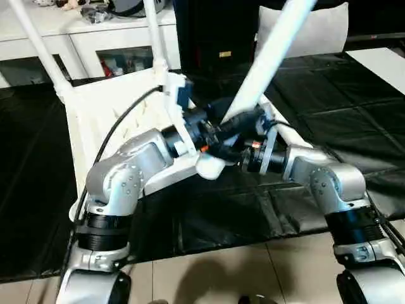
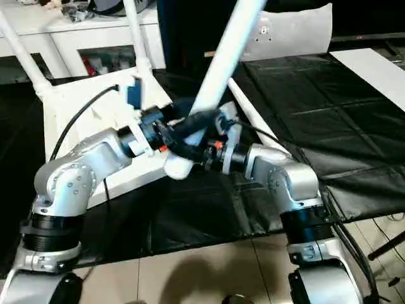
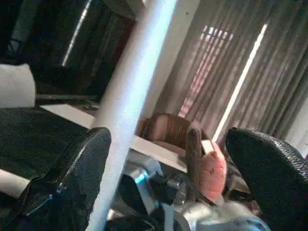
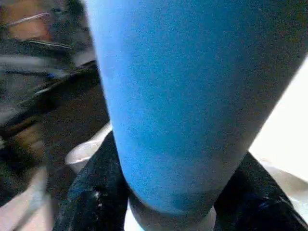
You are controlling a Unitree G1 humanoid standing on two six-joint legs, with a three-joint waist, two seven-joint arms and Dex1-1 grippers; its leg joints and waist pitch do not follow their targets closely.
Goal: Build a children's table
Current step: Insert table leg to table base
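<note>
Over one upturned table top (image 1: 101, 107), right end effector (image 1: 243, 121) pinches third leg (image 1: 272, 44); left end effector (image 3: 168, 178) spread.

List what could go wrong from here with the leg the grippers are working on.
The left gripper stands open around the tilted leg, so only the right gripper clamps it; it may swing or slip. The leg leans steeply over the near corner socket and could jam or miss. The tabletop could shift.

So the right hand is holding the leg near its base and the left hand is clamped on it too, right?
Not quite. The right hand does hold the leg near its base, but the left hand is open: the left wrist view shows its fingers spread beside the leg.
</note>
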